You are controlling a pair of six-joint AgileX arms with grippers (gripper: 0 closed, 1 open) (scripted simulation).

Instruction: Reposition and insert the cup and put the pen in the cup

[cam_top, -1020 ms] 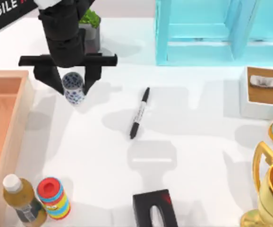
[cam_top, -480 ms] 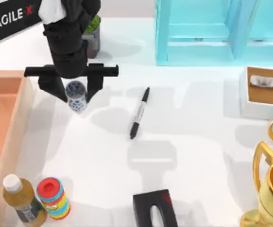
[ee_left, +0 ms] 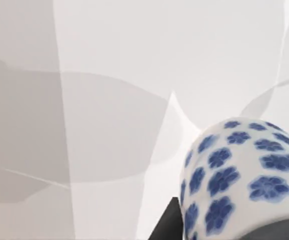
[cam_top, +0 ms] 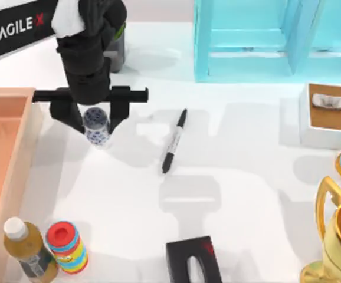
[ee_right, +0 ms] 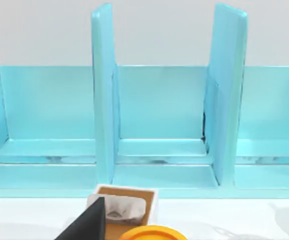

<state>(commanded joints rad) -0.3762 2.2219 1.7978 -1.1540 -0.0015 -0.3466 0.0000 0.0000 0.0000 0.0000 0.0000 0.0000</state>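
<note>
The left gripper [cam_top: 90, 118] hangs over the table's left half, its jaws spread only as wide as the cup [cam_top: 97, 127], which they pinch from both sides. In the left wrist view the cup [ee_left: 244, 175] sits close against a dark finger [ee_left: 165, 224]. The pen [cam_top: 174, 140] lies flat on the white table [cam_top: 247, 177] to the cup's right, apart from it. The right arm is out of the top view; its jaws cannot be judged. A blue shelf [cam_top: 259, 41] stands at the back.
</note>
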